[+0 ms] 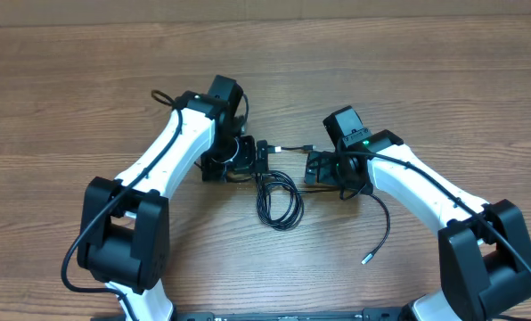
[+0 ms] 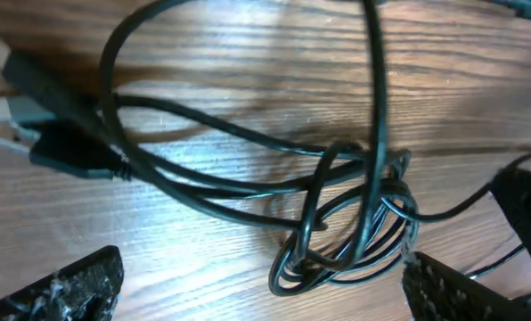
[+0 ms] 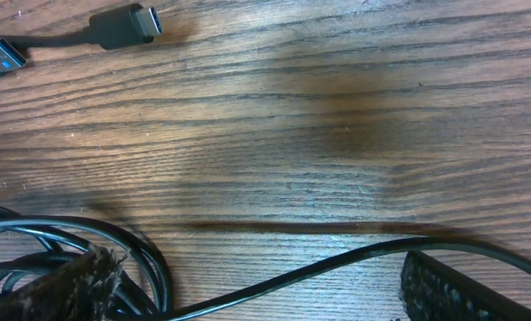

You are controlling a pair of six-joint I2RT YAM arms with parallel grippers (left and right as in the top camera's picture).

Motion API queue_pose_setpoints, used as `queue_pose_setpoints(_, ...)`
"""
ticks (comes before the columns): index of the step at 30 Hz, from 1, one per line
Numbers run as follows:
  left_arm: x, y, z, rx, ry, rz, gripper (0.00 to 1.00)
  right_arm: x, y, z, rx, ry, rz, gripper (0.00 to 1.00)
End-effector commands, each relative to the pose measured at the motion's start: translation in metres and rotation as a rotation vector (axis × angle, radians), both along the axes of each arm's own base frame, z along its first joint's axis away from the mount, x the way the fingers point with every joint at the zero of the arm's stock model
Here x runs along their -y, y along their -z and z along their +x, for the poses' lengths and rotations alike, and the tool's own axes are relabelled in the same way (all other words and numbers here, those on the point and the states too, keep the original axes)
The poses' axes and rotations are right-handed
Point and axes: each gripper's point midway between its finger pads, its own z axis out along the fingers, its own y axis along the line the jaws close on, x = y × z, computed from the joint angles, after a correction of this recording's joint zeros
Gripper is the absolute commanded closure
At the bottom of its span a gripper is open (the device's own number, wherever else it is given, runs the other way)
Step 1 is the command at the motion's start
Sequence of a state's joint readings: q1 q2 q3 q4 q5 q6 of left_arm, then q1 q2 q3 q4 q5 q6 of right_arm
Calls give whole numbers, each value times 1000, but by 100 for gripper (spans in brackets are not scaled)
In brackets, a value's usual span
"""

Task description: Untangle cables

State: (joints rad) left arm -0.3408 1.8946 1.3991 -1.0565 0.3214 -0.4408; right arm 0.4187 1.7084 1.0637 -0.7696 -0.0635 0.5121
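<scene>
Left gripper (image 2: 261,290) just left of the USB cables (image 2: 375,169), right gripper (image 3: 248,285) just right; both wide open, holding nothing.

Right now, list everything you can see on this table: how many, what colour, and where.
table: one, brown wood, under everything.
cables: a few, exact count lost in the tangle, black, looped mid-table between the two tools.
plug ends: three, black with pale metal tips, side by side at the left of the left wrist view.
blue-insert plug: one, black, top left of the right wrist view; perhaps one of those three.
oval plug: one, black, just right of it.
loose end: one, black with a silvery tip, near the right arm.
arms: two, white and black, left arm, right arm.
tools: two, black, left tool, right tool, both open at the tangle.
</scene>
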Motion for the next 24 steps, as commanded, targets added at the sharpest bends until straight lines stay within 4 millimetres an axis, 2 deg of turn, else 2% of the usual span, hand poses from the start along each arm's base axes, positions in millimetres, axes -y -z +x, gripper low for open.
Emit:
queue_pose_setpoints(1, 8, 11, -15, -90, -179, 20, 0, -1, -5, 3, 19, -12, 11, 0)
queue_pose_setpoints(3, 13, 22, -12, -58, -200, 30, 0, -1, -5, 3, 19, -12, 11, 0)
queue_pose_setpoints(6, 8, 41, 12, 79, -266, 80, 0, -1, -5, 3, 19, -12, 11, 0)
queue_pose_setpoints(7, 7, 44, 18, 109, -269, 80, 5, -1, -5, 3, 19, -12, 11, 0)
queue_pose_setpoints(9, 0, 48, 24, 151, -277, 120, 33, -1, -5, 3, 19, -12, 11, 0)
queue_pose_setpoints(11, -5, 48, 29, 182, -284, 150, 51, -1, -5, 3, 19, -12, 11, 0)
queue_pose_setpoints(13, -11, 46, 44, 255, -300, 179, 62, -1, -5, 3, 19, -12, 11, 0)
queue_pose_setpoints(15, -21, 43, 60, 338, -322, 235, 87, -1, -5, 3, 19, -12, 11, 0)
queue_pose_setpoints(16, -28, 40, 69, 388, -312, 269, 96, -1, -5, 3, 19, -12, 11, 0)
queue_pose_setpoints(18, -29, 30, 89, 490, -212, 275, 96, -1, -5, 3, 19, -12, 11, 0)
queue_pose_setpoints(20, -28, 9, 104, 548, -123, 270, 95, -1, -5, 3, 19, -12, 11, 0)
queue_pose_setpoints(22, -21, -18, 110, 570, -73, 216, 85, -1, -5, 3, 19, -12, 11, 0)
queue_pose_setpoints(23, -16, -25, 108, 559, -66, 175, 69, -1, -5, 3, 19, -12, 11, 0)
queue_pose_setpoints(24, -12, -25, 100, 519, -55, 146, 32, -1, -5, 3, 19, -12, 11, 0)
